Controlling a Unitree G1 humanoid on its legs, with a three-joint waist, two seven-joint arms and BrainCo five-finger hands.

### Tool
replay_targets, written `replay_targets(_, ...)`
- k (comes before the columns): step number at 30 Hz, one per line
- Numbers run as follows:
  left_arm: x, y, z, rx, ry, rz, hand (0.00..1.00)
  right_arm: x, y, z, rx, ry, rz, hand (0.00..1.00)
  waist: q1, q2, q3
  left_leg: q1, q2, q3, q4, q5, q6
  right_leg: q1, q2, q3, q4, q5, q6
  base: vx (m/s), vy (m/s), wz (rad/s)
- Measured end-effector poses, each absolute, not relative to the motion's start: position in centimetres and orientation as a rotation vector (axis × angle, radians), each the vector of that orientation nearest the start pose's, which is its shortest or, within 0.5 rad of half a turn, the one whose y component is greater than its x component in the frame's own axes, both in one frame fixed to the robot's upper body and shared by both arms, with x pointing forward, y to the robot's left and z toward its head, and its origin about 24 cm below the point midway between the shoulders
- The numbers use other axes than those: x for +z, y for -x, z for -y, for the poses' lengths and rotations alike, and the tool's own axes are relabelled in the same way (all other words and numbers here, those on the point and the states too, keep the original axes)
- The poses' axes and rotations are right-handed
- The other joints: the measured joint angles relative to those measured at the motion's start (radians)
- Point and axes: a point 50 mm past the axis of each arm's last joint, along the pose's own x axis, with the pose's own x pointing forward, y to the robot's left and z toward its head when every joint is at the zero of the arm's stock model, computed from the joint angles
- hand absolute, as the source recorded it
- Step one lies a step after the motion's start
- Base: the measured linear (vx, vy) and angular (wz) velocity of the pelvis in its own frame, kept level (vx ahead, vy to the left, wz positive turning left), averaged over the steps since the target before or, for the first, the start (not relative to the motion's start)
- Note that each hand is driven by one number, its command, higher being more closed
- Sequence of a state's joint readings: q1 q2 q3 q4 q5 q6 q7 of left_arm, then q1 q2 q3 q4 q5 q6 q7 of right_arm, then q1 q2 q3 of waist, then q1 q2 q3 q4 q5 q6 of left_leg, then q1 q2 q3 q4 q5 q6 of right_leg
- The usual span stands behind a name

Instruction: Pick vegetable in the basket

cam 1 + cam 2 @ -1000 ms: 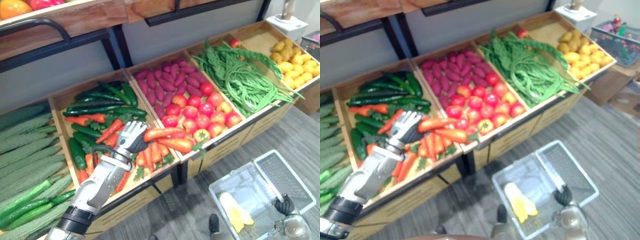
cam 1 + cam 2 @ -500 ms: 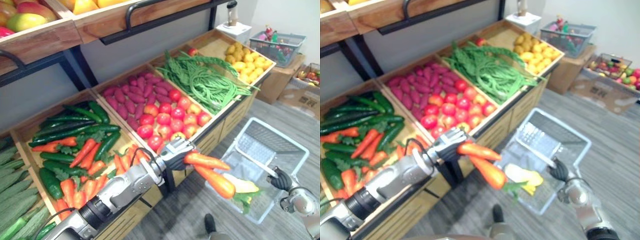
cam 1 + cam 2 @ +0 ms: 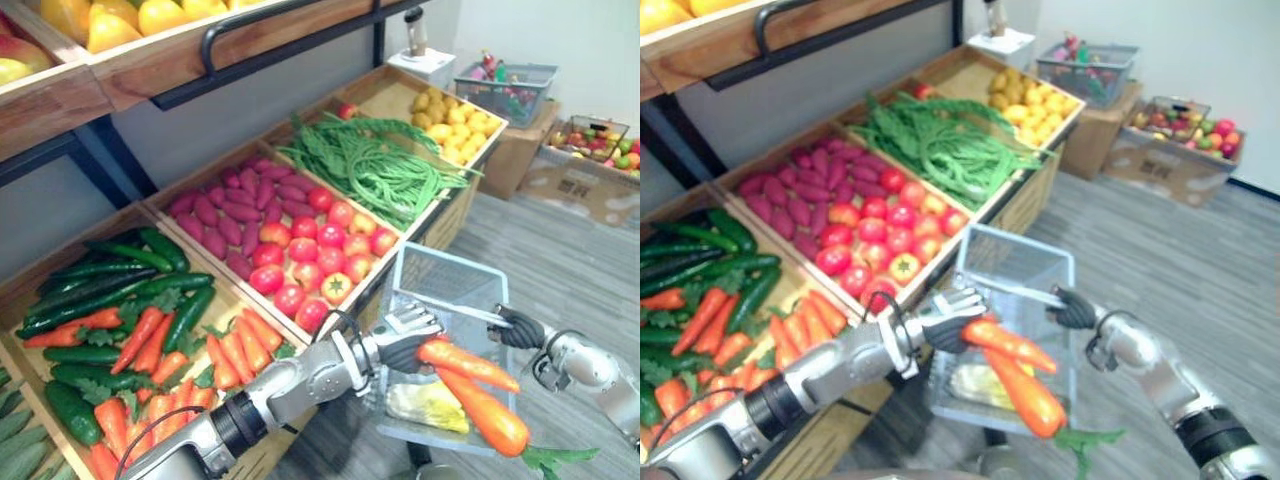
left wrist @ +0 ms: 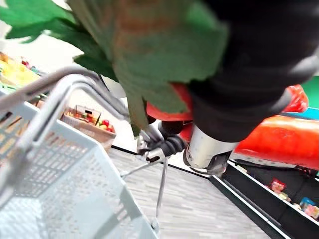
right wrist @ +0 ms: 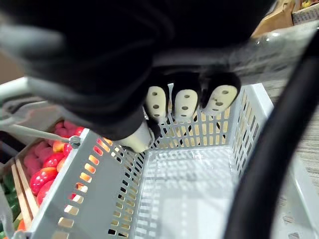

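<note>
Left hand clamped two carrots by their near ends, basket just below. Stiff, smooth, likely slippery. Right hand gripped its handle.

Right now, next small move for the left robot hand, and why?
Probably lower the left robot hand into the basket before opening: its two carrots hang above the near side, leafy ends seemingly past the rim, and the right robot hand grips the handle.

carrots: leaves cut by edge | basket: floor partly hidden
</note>
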State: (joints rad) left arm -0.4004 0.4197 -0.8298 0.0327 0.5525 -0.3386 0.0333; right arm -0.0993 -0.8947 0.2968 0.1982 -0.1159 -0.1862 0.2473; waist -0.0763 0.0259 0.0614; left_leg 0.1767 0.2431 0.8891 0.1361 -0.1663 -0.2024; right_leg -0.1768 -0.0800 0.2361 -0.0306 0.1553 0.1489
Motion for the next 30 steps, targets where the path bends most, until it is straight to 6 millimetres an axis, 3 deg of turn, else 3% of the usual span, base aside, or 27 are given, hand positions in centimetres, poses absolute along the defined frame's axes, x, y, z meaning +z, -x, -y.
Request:
replay_targets(5, 7.1, -23.1, -1.2, -0.936, -0.924, 0.689, 1.0, 6.4, -25.6, 26.0, 0.539, 0.975, -0.177, 1.0, -0.006, 0.013, -0.011, 0.0, 0.018, 0.033, 0.027, -0.015, -0.008, -0.011, 0.016, 0.024, 0.001, 0.001, 0.001, -0.01, -0.024, -0.17)
replay_targets(9, 5.3, -23.6, -0.9, -0.948, -0.957, 0.608, 1.0, 6.5, -25.7, 25.6, 0.549, 0.939, -0.174, 1.0, -0.01, 0.012, -0.011, 0.008, 0.027, 0.051, 0.035, -0.021, -0.011, -0.015, 0.027, 0.037, 0.001, 0.001, 0.001, -0.02, -0.036, -0.12)
replay_targets(19, 1.4, -24.8, -2.0, -0.947, -1.112, 0.44, 1.0, 6.7, -26.2, 23.5, 0.621, 0.909, -0.134, 1.0, -0.03, 0.007, -0.008, 0.04, 0.031, 0.127, 0.043, -0.037, -0.02, -0.031, 0.054, 0.097, 0.001, 0.001, 0.001, -0.01, -0.025, -0.2)
replay_targets(28, 0.3, -28.1, -2.3, -0.835, -1.24, 0.309, 1.0, 6.9, -27.0, 21.7, 0.662, 0.863, -0.098, 1.0, -0.046, -0.019, 0.012, 0.045, 0.021, 0.164, 0.04, -0.038, -0.021, -0.056, 0.064, 0.131, 0.012, 0.001, 0.001, -0.04, -0.041, -0.11)
replay_targets(29, 0.1, -28.3, -2.4, -0.828, -1.246, 0.29, 0.0, 7.1, -27.2, 21.6, 0.663, 0.866, -0.089, 1.0, -0.054, -0.019, 0.012, 0.042, 0.019, 0.167, 0.039, -0.038, -0.021, -0.061, 0.065, 0.135, 0.014, 0.002, 0.002, -0.04, -0.038, -0.11)
replay_targets(30, 0.0, -28.4, -2.3, -0.826, -1.251, 0.277, 0.0, 7.2, -27.3, 21.5, 0.662, 0.866, -0.083, 1.0, -0.056, -0.02, 0.014, 0.042, 0.017, 0.17, 0.038, -0.038, -0.021, -0.064, 0.065, 0.139, 0.014, 0.002, 0.003, -0.04, -0.045, -0.13)
